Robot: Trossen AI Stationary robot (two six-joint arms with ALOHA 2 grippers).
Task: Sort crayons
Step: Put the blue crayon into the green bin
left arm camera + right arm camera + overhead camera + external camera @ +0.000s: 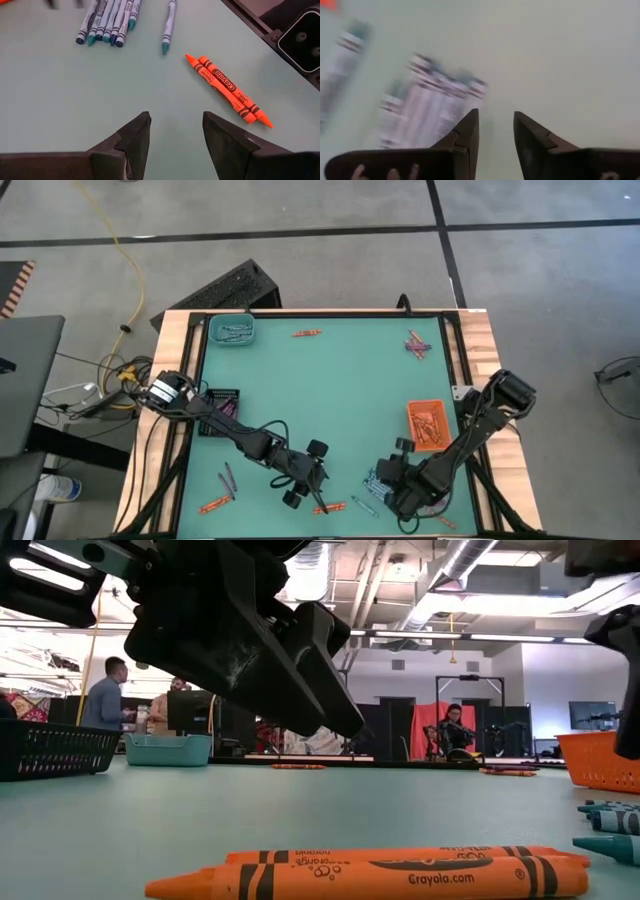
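Here the picking-up step of the sorting is shown, with no crayon yet held. The left gripper (172, 132) is seen low over the green table (330, 395), its fingers partly open and empty. Just ahead of its fingertips and off to one side, two orange crayons (227, 90) lie side by side and touching. Farther ahead, a row of blue-grey crayons (107, 20) lies packed together, with a single blue-grey crayon (169, 25) just beside the row.

The right gripper (495, 131) is held close above that same row, its fingers parted about halfway with nothing between them; the row lies just beside one fingertip, not between the two.

Other crayons are scattered well away from both grippers, and some have already been placed in the orange tray (428, 423), the teal tray (232, 331) and the black tray (220, 405).

The orange pair is judged the left gripper's likely target. The next move would call for the fingers to be shifted sideways until they straddle one crayon, lowered, and closed without the neighbour being dragged along.
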